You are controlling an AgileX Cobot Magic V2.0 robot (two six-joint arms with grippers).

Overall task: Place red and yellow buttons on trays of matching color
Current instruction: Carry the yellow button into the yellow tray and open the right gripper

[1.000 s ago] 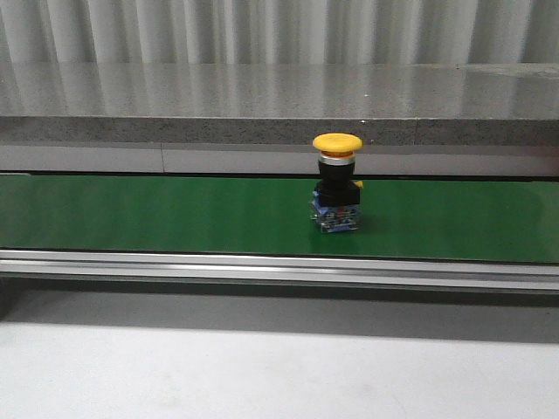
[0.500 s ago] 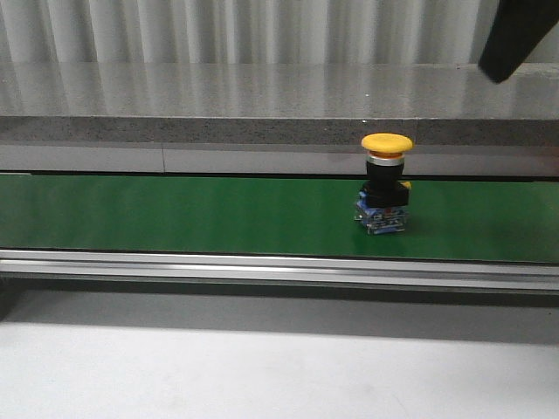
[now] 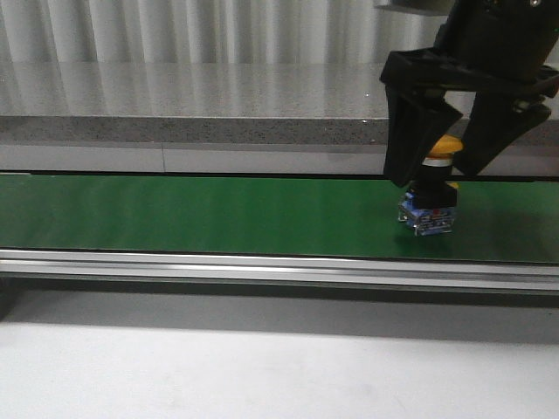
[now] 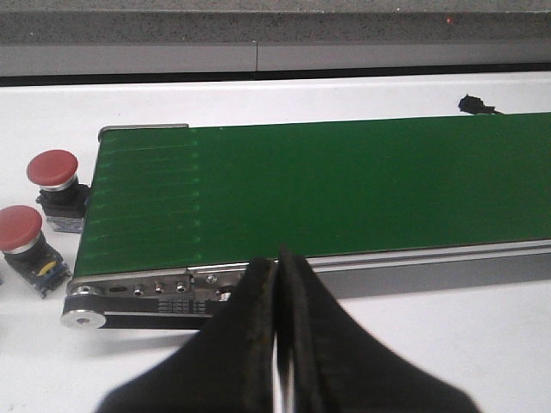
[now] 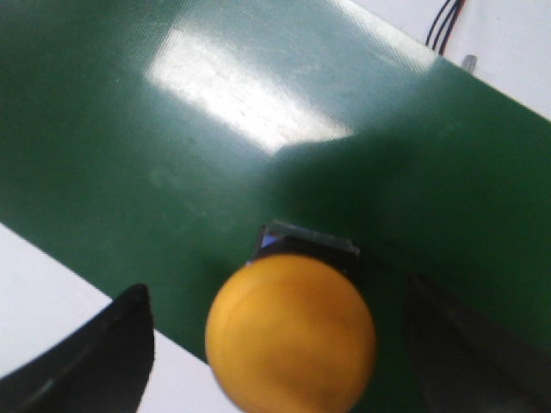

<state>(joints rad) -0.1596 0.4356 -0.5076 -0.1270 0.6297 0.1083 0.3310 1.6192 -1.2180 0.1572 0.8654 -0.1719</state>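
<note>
A yellow button (image 3: pixel 442 148) on a black and blue body (image 3: pixel 427 209) stands upright on the green belt (image 3: pixel 218 214). My right gripper (image 3: pixel 434 166) is open around it, one finger on each side, not touching. In the right wrist view the yellow cap (image 5: pixel 291 340) sits between the two dark fingertips (image 5: pixel 120 340). Two red buttons (image 4: pixel 52 170) (image 4: pixel 19 229) rest on the white table by the belt's end in the left wrist view. My left gripper (image 4: pixel 277 275) is shut and empty, near the belt's end. No trays are in view.
A metal rail (image 3: pixel 262 266) runs along the belt's near edge. A grey stone ledge (image 3: pixel 192 96) lies behind the belt. A small black connector (image 4: pixel 472 105) and wires (image 5: pixel 443 26) lie on the white table beside the belt.
The yellow button has ridden the belt to the right. My right gripper has come down from the upper right and now straddles it.
</note>
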